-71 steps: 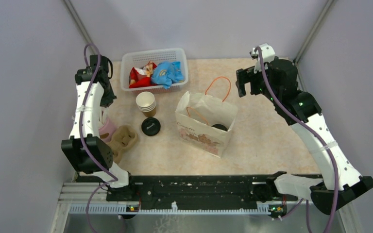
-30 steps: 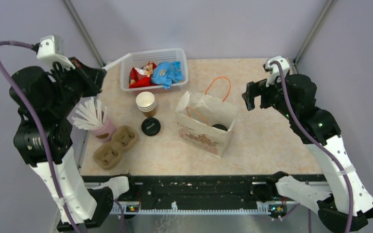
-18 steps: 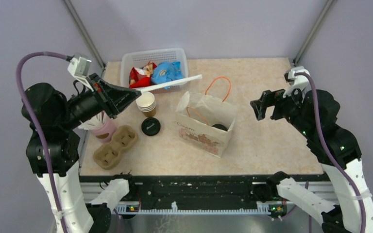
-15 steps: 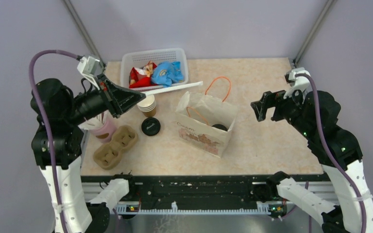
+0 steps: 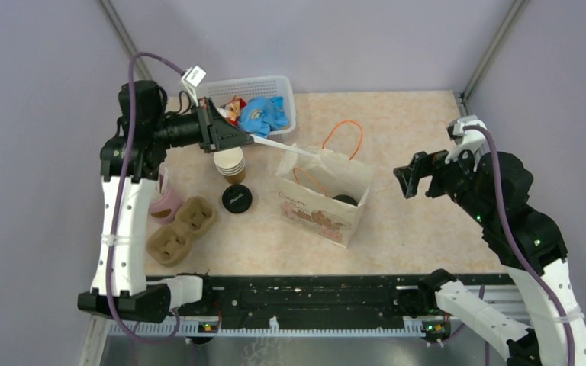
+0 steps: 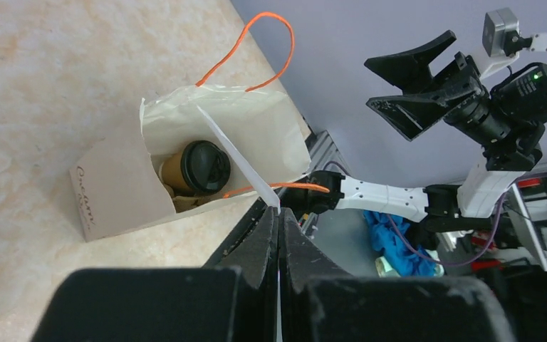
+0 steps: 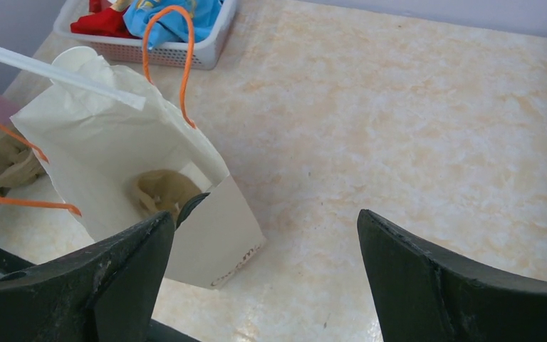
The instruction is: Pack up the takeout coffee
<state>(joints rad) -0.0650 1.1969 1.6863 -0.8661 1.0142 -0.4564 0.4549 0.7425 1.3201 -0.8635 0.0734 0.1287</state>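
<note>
The takeout coffee (image 5: 343,200), a brown cup with a black lid, stands inside the open paper bag (image 5: 313,207) with orange handles. It also shows in the left wrist view (image 6: 198,167), and only its lid edge shows in the right wrist view (image 7: 179,206). My left gripper (image 5: 247,137) is shut on a white paper-wrapped straw (image 5: 290,148). The straw's far end reaches over the bag's back rim (image 6: 235,158). My right gripper (image 5: 414,172) hangs open and empty to the right of the bag (image 7: 100,157).
A white basket (image 5: 284,85) of snack packs stands at the back. A stack of lidless cups (image 5: 230,162), a loose black lid (image 5: 236,199), a cardboard cup carrier (image 5: 183,227) and a pink cup (image 5: 166,203) stand left of the bag.
My left arm has swung right with the straw, from above the pink cup to above the stacked cups. My right gripper has drawn back slightly and stayed open.
</note>
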